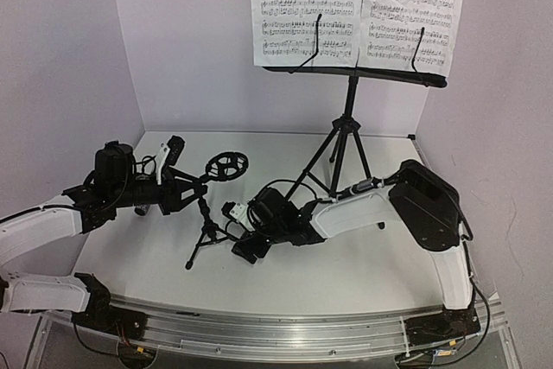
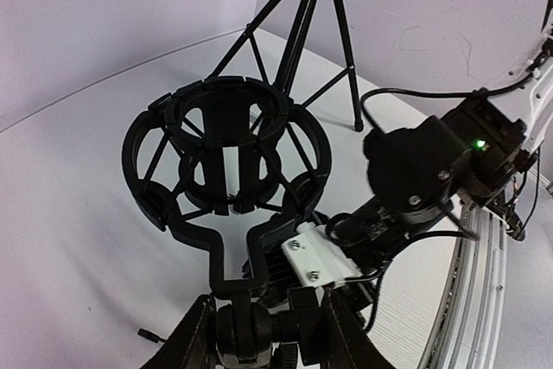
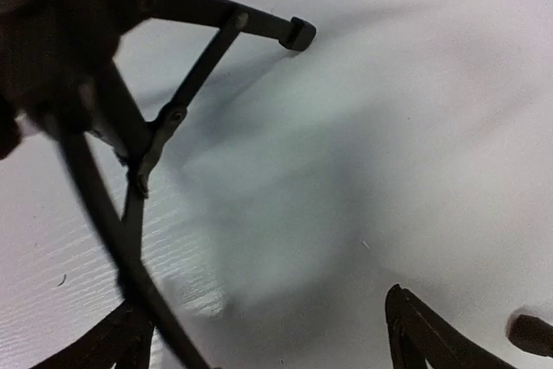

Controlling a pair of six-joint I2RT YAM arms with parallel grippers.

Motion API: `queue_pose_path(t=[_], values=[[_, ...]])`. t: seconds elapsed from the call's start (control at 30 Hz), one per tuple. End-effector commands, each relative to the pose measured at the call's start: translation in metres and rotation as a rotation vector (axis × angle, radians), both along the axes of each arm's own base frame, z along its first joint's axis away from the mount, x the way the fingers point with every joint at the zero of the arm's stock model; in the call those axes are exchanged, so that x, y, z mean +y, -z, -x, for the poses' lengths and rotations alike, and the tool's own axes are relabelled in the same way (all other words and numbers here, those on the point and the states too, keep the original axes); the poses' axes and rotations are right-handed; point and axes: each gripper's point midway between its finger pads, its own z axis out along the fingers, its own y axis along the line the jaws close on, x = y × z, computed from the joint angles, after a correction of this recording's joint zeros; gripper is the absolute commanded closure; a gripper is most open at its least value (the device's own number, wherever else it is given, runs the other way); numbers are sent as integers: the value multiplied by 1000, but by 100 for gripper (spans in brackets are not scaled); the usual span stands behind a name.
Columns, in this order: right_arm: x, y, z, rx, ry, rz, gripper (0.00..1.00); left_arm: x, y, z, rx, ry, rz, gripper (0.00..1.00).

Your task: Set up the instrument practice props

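Mic stand (image 1: 205, 218) upright on bench (image 1: 346, 274) btwn arms, stem vertical; L pincer (image 2: 263, 326) clenched on neck under ring holder (image 1: 226, 166), R pincer (image 1: 246, 248) released, low by legs (image 3: 233, 16), rt side.

No words or numbers can be read; the 2 sheet-music pages (image 1: 304, 6) show only printed note staves.

The mic stand (image 1: 207, 222) left of the music stand (image 1: 349, 114); sheet-music pages (image 1: 307, 6) on tray (image 1: 389, 76).
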Motion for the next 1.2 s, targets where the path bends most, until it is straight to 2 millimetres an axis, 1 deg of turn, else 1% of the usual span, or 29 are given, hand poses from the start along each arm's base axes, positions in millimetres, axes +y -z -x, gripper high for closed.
queue_pose_path(t=[0.0,0.07,0.13,0.2,0.27,0.33,0.4,0.47,0.53,0.57,0.7,0.8,0.9,0.97,1.1,1.17], values=[[12,-85,10,-75,48,-171,6,2,-52,-9,-203,-73,44,100],[8,-100,18,-60,65,-205,5,4,-60,-9,-244,-100,31,100],[10,-116,25,-26,83,-261,5,5,-64,-7,-270,-127,19,100],[17,-144,31,14,102,-355,6,6,-64,-4,-276,-142,24,100],[26,-170,31,93,165,-479,10,7,-59,-2,-256,-149,37,100],[33,-185,26,200,258,-589,17,8,-53,-5,-223,-168,49,100],[39,-194,22,287,347,-686,22,8,-49,-9,-187,-192,62,100],[42,-195,14,354,451,-779,29,9,-49,-11,-176,-208,80,100],[48,-196,6,405,511,-866,35,8,-48,-12,-166,-212,90,100],[52,-198,2,420,527,-900,38,8,-46,-13,-157,-214,90,100],[66,-191,-6,506,582,-978,46,7,-43,-13,-151,-217,91,100],[76,-182,-2,585,594,-999,47,7,-45,-14,-167,-220,98,100],[87,-182,7,620,555,-1008,48,7,-44,-17,-172,-227,99,100],[90,-183,9,617,543,-1012,49,6,-43,-17,-175,-225,103,100],[90,-175,8,628,566,-1013,56,5,-42,-16,-174,-220,103,100],[87,-175,5,616,578,-1029,61,5,-42,-16,-176,-217,99,100]])
